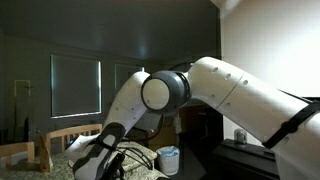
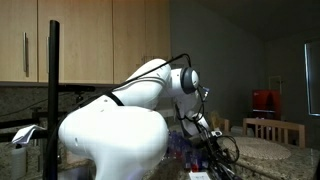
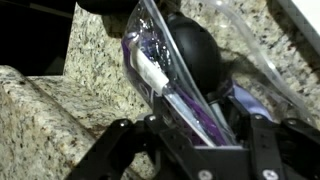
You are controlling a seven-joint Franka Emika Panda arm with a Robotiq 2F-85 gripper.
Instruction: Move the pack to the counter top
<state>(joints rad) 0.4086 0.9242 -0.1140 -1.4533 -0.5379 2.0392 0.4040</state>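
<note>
In the wrist view the pack is a crinkly, clear and purplish packet with a dark round part and a white patch. It runs from the top of the picture down between my jaws. My gripper is closing on the pack's lower end just above the speckled beige counter top. In both exterior views the arm bends down low over the counter, with the gripper near the surface. The pack is too dark to make out there.
A white round bin stands in the background, beyond the counter. A small jar sits on a dark ledge. Wooden chairs stand behind the counter. The counter has a stepped edge below the gripper.
</note>
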